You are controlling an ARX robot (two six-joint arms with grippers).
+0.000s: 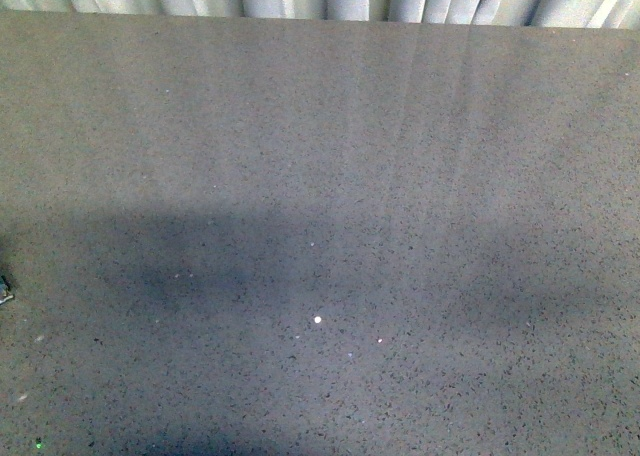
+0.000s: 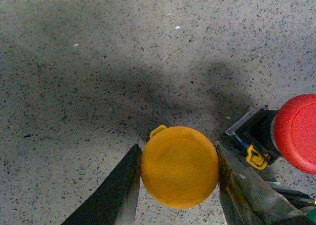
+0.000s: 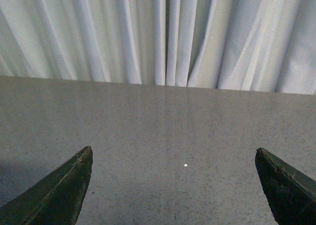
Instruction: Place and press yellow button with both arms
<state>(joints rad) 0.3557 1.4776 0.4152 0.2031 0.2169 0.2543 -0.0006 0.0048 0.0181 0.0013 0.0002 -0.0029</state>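
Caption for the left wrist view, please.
Left end effector grips the yellow button by its cap, red button standing alongside.

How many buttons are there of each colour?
Yellow: 1, the yellow button
Red: 1, the red button beside it
Green: 1, the green button at the lower right edge
Total: 3 buttons
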